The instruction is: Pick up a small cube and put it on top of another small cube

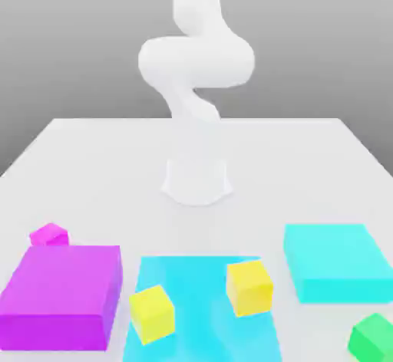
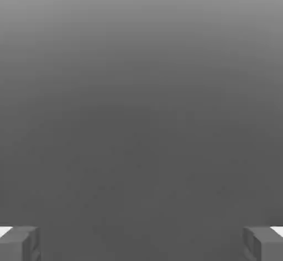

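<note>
Nearest the camera you have the flat cyan sheet (image 1: 201,307), carrying two yellow cubes (image 1: 249,286), with the big magenta block (image 1: 61,295) on the exterior view's left and the cyan block (image 1: 338,262) on its right. Your green cube (image 1: 374,339) sits at the near right corner; the small magenta cube (image 1: 50,235) is behind the big magenta block. Your gripper (image 2: 141,243) holds nothing, fingers (image 2: 19,243) spread wide, and I judge both cubes well away from it.
</note>
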Robot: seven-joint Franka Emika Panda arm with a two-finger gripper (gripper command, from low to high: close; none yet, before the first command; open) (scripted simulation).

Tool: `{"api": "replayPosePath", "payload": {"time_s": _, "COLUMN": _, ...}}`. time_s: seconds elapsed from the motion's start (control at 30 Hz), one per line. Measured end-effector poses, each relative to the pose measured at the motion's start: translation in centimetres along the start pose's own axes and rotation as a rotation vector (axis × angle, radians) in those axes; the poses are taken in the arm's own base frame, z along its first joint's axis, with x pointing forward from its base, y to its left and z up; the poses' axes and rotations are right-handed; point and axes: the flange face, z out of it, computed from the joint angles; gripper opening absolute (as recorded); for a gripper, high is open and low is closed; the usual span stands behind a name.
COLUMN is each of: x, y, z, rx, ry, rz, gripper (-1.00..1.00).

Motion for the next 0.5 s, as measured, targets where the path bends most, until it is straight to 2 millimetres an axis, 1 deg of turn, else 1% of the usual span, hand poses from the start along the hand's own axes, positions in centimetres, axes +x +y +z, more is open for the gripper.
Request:
{"api": "replayPosePath", "payload": {"time_s": 0.13, "x": -2.1, "y": -2.3, "z": 7.0, "rx": -0.072, "ry": -0.071, "rz": -0.063, "gripper": 0.0}}
{"api": "replayPosePath", "payload": {"time_s": 0.23, "x": -4.2, "y": -3.6, "z": 12.0, "rx": -0.119, "ry": -0.125, "rz": -0.112, "gripper": 0.0}}
{"api": "replayPosePath", "payload": {"time_s": 0.37, "x": -7.8, "y": -4.8, "z": 18.5, "rx": -0.175, "ry": -0.202, "rz": -0.177, "gripper": 0.0}}
{"api": "replayPosePath", "payload": {"time_s": 0.5, "x": -12.2, "y": -5.4, "z": 24.6, "rx": -0.225, "ry": -0.283, "rz": -0.243, "gripper": 0.0}}
